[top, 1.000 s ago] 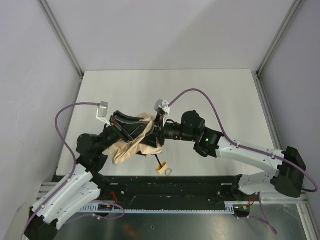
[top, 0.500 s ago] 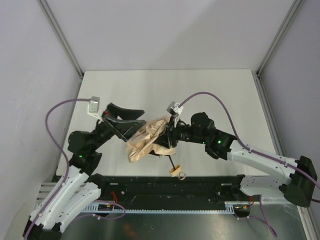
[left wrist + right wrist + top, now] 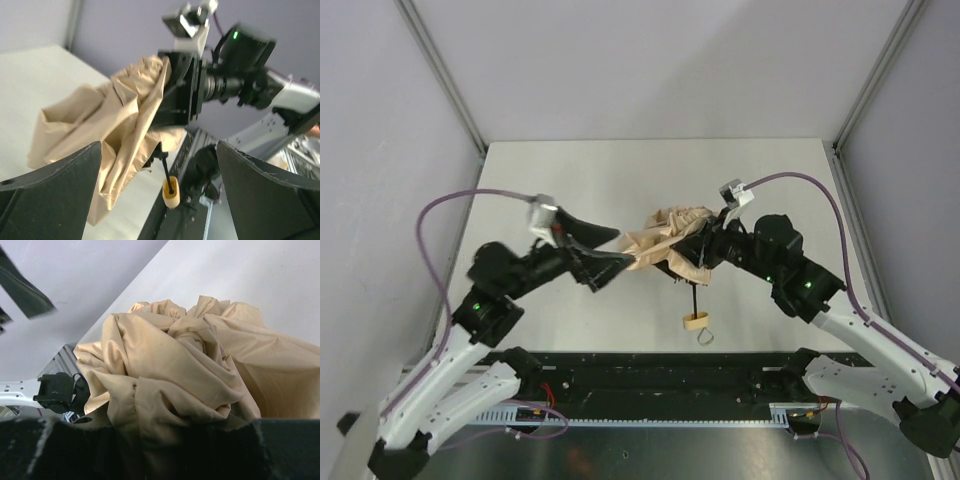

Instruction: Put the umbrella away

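The umbrella is a crumpled beige bundle hanging above the middle of the white table. Its thin black shaft points down toward me and ends in a small pale handle with a cord loop. My right gripper is shut on the right side of the fabric; in the right wrist view the umbrella fills the frame above the dark fingers. My left gripper stands wide open at the fabric's left tip, holding nothing. In the left wrist view the umbrella and handle show between the spread fingers.
A black rail runs along the table's near edge below the handle. Grey walls and metal frame posts close in the table on three sides. Purple cables arc over both arms.
My left gripper has opened and let go of the fabric. The right gripper has carried the umbrella to the right and slightly back; the handle moved right with it.
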`<control>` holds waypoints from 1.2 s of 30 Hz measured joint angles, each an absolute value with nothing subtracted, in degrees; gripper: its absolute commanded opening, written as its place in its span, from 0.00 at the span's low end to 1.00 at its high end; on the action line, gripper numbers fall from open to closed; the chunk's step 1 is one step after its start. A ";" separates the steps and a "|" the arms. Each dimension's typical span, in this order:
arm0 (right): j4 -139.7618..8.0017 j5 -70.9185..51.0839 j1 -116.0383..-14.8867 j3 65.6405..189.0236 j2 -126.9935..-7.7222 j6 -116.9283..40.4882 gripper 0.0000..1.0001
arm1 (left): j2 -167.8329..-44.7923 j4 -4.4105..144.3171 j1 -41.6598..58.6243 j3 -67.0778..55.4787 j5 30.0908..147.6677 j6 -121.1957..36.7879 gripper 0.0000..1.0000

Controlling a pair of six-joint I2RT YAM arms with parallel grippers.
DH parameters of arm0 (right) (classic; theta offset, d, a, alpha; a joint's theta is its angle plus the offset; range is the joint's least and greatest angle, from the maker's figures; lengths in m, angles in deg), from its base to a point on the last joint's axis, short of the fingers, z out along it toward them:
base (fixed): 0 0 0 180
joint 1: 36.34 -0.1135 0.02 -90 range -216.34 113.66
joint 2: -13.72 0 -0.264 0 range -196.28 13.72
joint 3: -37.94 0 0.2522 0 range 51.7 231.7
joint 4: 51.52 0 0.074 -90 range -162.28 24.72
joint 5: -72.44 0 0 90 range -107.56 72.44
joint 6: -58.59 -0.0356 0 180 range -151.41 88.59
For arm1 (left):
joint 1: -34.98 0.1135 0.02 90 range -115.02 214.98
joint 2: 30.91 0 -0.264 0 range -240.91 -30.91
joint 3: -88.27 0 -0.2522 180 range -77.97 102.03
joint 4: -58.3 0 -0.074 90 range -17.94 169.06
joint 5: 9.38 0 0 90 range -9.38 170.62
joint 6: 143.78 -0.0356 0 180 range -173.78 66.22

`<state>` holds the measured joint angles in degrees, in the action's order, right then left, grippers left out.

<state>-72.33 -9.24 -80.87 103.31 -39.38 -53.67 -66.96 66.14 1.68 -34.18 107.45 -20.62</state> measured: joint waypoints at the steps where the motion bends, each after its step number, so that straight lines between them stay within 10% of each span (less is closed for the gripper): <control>1: -72.38 -8.63 -80.43 103.33 -39.25 -53.84 0.00 | -68.47 66.49 -0.50 -34.18 106.81 -21.51 0.99; 8: -75.72 -3.58 -78.01 103.36 -37.89 -53.93 0.00 | -79.68 71.13 -8.04 -34.11 100.65 -25.88 0.82; 14: -78.06 0.79 -75.32 103.55 -35.58 -54.34 0.00 | -82.13 73.62 -8.20 -34.03 100.32 -27.13 0.13; 17: -78.13 4.88 -73.59 103.58 -35.33 -54.58 0.00 | -82.30 75.41 -8.24 -34.03 99.64 -28.09 0.02; 29: -54.91 32.46 -65.96 99.75 -38.39 -75.74 0.00 | -80.36 72.44 -9.53 -33.89 99.23 -29.40 0.01; 36: -52.38 34.97 -66.95 99.95 -39.29 -75.72 0.00 | -79.77 78.43 -8.87 -32.28 93.28 -30.21 0.65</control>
